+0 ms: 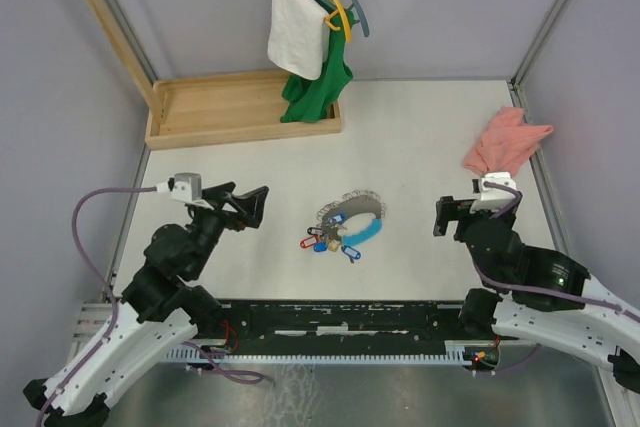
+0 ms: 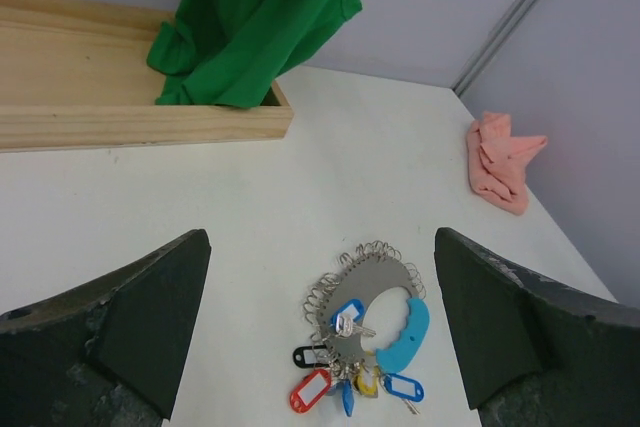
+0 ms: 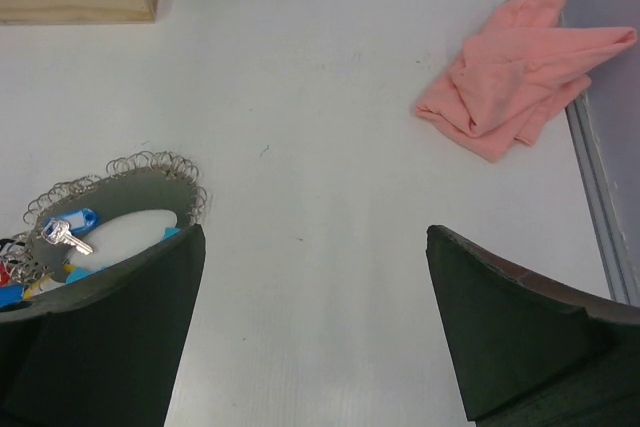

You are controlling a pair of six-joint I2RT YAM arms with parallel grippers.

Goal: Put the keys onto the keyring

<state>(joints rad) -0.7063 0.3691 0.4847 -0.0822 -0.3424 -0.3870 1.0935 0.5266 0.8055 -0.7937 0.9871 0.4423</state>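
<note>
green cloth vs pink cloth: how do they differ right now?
Colour: the green cloth is deep green, the pink cloth pale salmon.
Pose: the green cloth hangs down from above, its lower end in the wooden tray; the pink cloth lies crumpled on the table.
Place: the green cloth is mid far edge, the pink cloth by the right edge.
Shared: both are soft, rumpled fabric.

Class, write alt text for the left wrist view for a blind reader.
A grey keyring plate with colour-tagged keys lies on a white table between the fingers of the open left claw. Behind are a pink cloth and a wooden tray with a green garment in it.
</note>
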